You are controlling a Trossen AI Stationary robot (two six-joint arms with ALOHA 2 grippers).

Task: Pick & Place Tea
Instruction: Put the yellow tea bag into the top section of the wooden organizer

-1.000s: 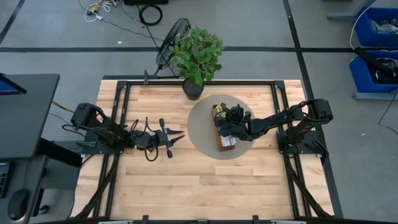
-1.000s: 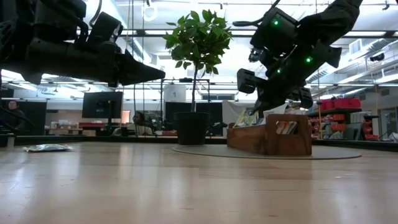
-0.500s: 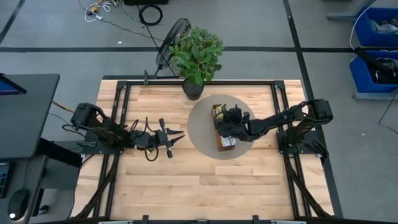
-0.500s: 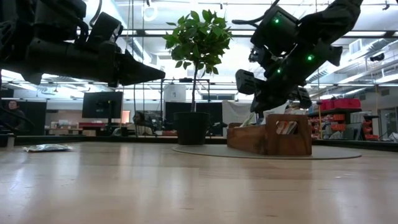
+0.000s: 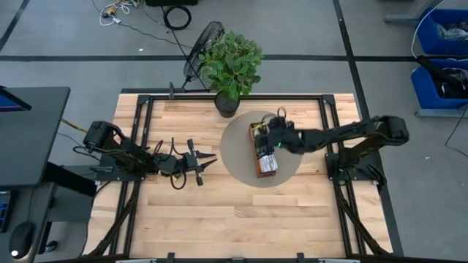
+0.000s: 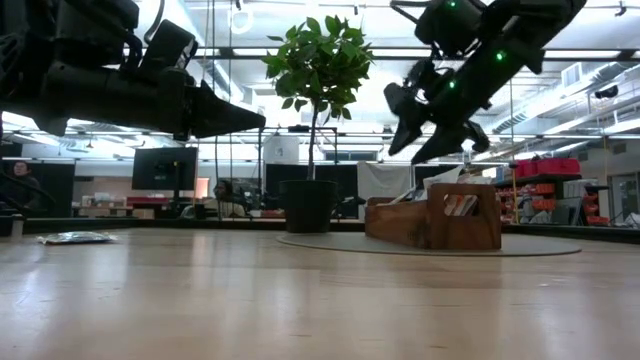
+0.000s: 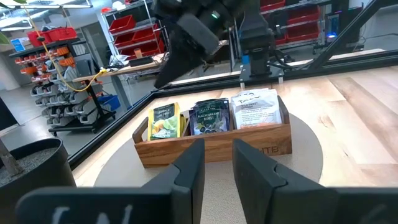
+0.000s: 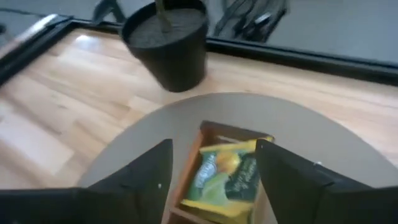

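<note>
Hovering above the wooden tea tray (image 5: 264, 152) with its fingers spread wide and nothing between them, the right gripper (image 6: 425, 125) is the main source of risk: if it drops back toward the tray at an angle, a fingertip could catch one of the upright sachets and bend it or drag it out of its slot, or nudge the tray across the round grey mat (image 5: 235, 157) it sits on. The potted plant (image 5: 231, 64) stands just behind the tray, so a wide swing of that arm could brush its leaves.

The tray holds the tea standing on edge in separate compartments. From the left wrist view, three show side by side: a yellow-green lemon sachet (image 7: 163, 120) at one end, a dark blue sachet (image 7: 211, 116) in the middle, and a white sachet (image 7: 257, 110) at the other end.

The left gripper (image 5: 202, 164) waits well away from the tray, out over bare table, with a narrow gap between its fingers and nothing held.
</note>
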